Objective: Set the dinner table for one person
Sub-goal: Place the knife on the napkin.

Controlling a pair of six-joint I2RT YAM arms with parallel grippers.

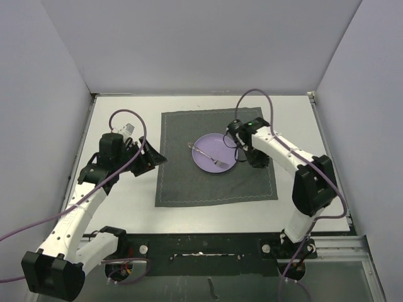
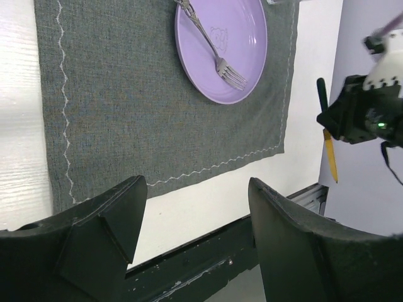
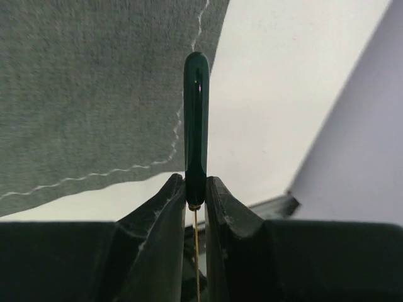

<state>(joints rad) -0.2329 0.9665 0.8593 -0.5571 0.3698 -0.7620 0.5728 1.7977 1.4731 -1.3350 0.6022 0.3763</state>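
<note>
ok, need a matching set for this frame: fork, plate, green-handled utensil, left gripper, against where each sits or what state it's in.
Column 1
1. fork
2. plate
3. green-handled utensil
4. left gripper

Column 2
A. resting on the grey placemat
B. held in the right gripper, off the table
C. open, holding nothing
D. lying across the plate

Pairs: 1-D, 2-A, 3-B, 4-C
</note>
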